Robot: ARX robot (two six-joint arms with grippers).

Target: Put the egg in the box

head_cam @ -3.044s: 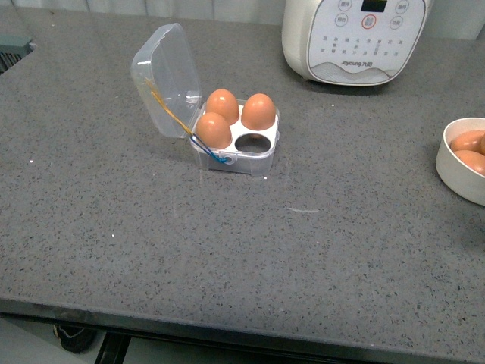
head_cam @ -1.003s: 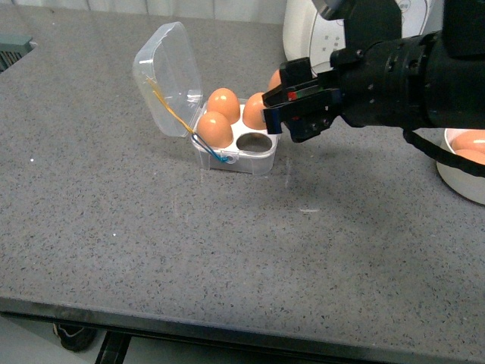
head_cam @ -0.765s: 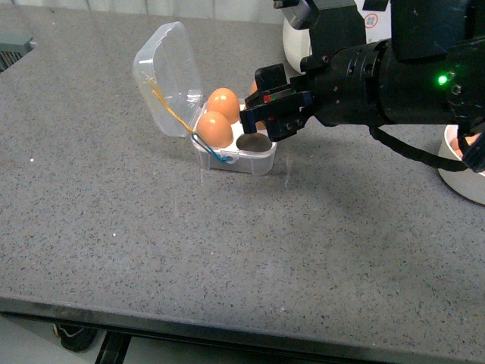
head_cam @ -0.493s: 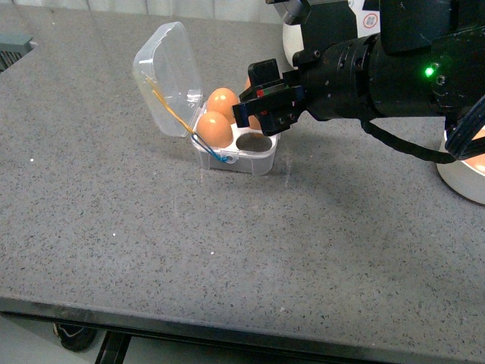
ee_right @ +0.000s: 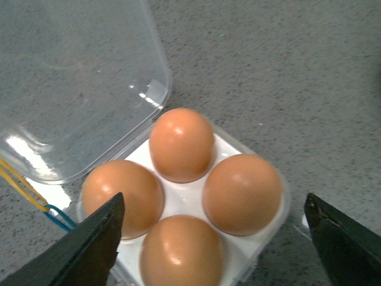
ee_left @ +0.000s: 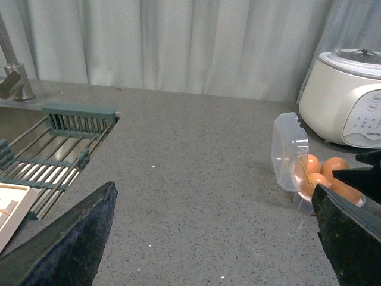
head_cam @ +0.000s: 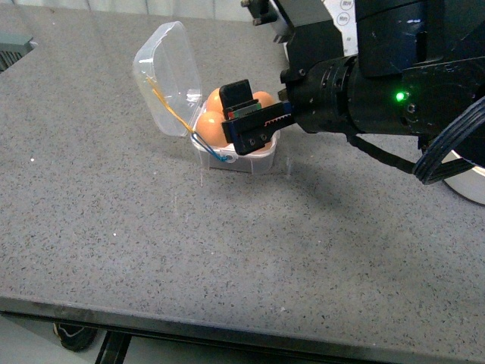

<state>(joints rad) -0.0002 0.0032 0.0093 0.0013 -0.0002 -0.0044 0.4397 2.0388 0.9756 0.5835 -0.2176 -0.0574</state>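
Observation:
The clear box (head_cam: 254,162) stands open on the grey counter, its lid (head_cam: 163,76) tilted up on the left. My right gripper (head_cam: 241,114) hovers open just above it and hides part of it. In the right wrist view the white tray (ee_right: 184,199) holds an egg in every cell, such as one egg (ee_right: 181,143) and another (ee_right: 241,193). The right gripper (ee_right: 214,205) is open there, a finger on each side of the box, holding nothing. The yellow-and-blue cord (ee_right: 36,199) lies by the hinge. My left gripper (ee_left: 208,238) is open and empty, well away from the box (ee_left: 303,199).
A white cooker (ee_left: 351,101) stands behind the box. A round white bowl (head_cam: 470,178) sits at the right edge, mostly hidden by my right arm. A green dish rack over a sink (ee_left: 53,149) lies far left. Curtains hang behind the counter.
My right arm came in from the right carrying an egg and moved left over the box. The cell that stood empty now holds an egg, and the gripper is open above it.

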